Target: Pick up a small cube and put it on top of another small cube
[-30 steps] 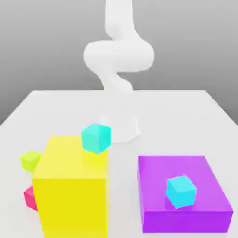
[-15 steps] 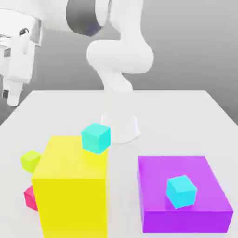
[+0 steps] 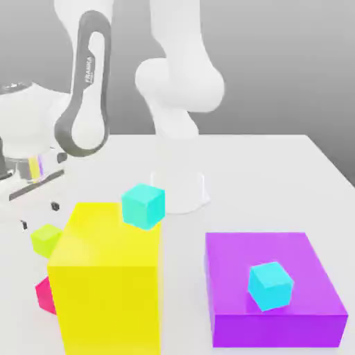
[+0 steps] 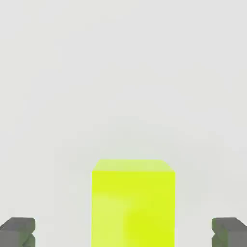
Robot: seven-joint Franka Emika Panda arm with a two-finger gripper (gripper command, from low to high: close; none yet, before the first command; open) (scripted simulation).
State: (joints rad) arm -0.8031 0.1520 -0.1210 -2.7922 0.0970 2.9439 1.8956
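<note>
White table [image 3: 277, 173] against a plain grey backdrop [image 3: 291, 62].

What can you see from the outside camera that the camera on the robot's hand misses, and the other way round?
The exterior view alone takes in the white arm, the big yellow block, the purple block, two cyan cubes, one on each block, and a pink-red cube beside the yellow block. The hand view alone looks close between the end effector's dark fingertips, spread wide with the cube between them, untouched. Both views share the small lime cube on the white table.
</note>
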